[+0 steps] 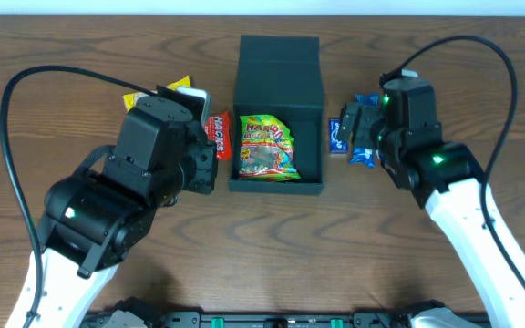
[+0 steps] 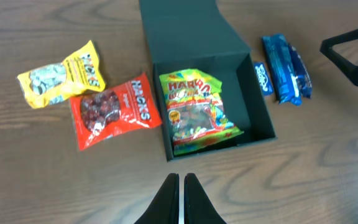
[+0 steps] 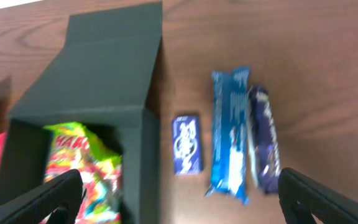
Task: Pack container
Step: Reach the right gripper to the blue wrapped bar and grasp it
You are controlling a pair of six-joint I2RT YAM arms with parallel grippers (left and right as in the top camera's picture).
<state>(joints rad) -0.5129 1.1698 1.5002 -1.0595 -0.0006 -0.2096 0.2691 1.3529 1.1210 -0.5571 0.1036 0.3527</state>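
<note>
Nearest you, the left gripper [image 2: 181,180] has its fingers pressed together on nothing. It hovers above the table [image 1: 62,55], aimed at the near wall of the container [image 1: 276,186]. The right gripper [image 3: 180,186] is spread wide and empty, hanging over the blue packets on the right of the box.

The container sits in the middle of the table between the two arms. It is open, with a gummy bag [image 1: 267,146] lying inside against the left wall. I judge packing to be partly done: one item is in and five are out.

On the left, the red packet [image 2: 110,112] lies just beside the box wall, overlapping the edge of the yellow packet [image 2: 61,74] farther out. On the right, the small blue packet [image 3: 186,143] is closest to the box. Beyond it the light blue bar [image 3: 232,137] and the dark blue bar [image 3: 264,140] lie side by side, touching.

The right arm looks best placed for the next move. Bring it down over one blue packet so the fingers straddle that one alone; the two bars lie close enough that you could snag both. Then carry it over the wall and drop it in the free space to the right of the gummy bag.

Farthest away, the lid [image 1: 279,59] lies folded back flat, so it will not obstruct you.
</note>
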